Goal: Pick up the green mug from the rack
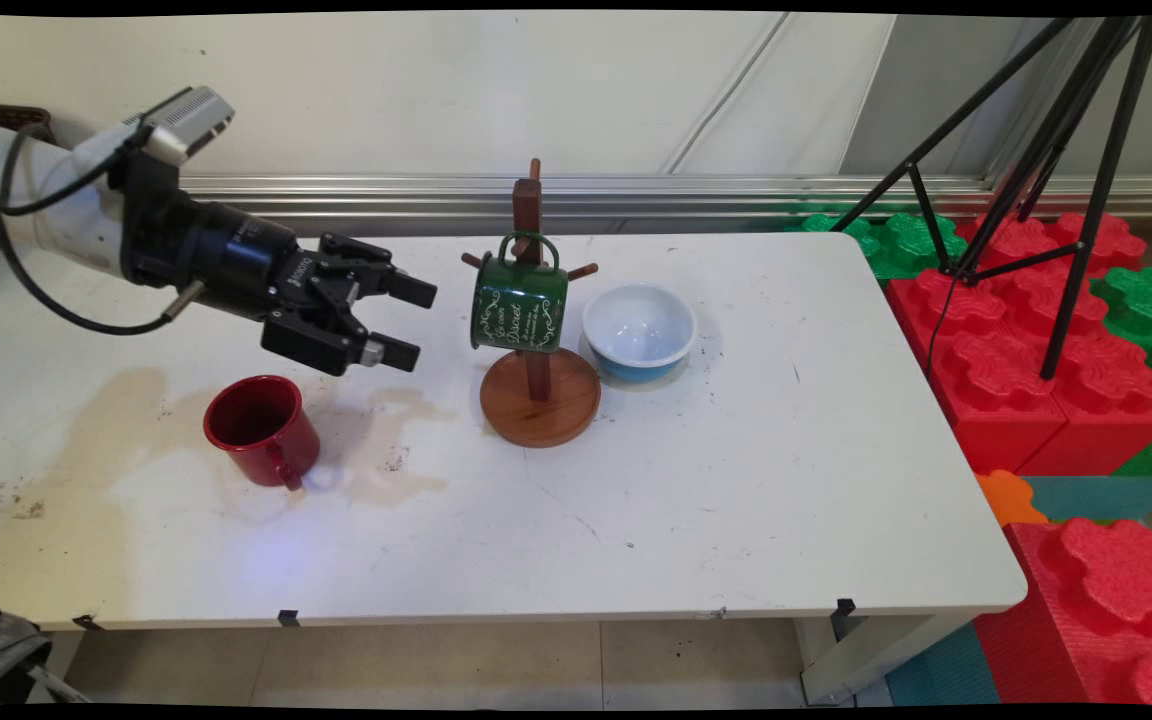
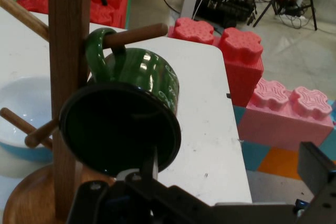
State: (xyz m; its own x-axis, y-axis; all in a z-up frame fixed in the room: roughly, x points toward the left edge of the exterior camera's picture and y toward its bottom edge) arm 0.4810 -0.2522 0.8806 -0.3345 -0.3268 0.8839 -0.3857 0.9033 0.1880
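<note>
White table (image 1: pixel 696 500): green mug (image 1: pixel 520 303) hides much of its wooden rack (image 1: pixel 539 395); tool (image 1: pixel 414 321) released alongside.

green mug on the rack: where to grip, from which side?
Probably the green mug body, across its side walls, from the table's left where the open gripper faces it. Its handle is hooked over a peg of the wooden mug tree, so it isn't free to pinch.

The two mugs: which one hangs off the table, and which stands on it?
The green mug hangs by its handle on a peg of the wooden stand. The red mug stands upright on the table.
</note>
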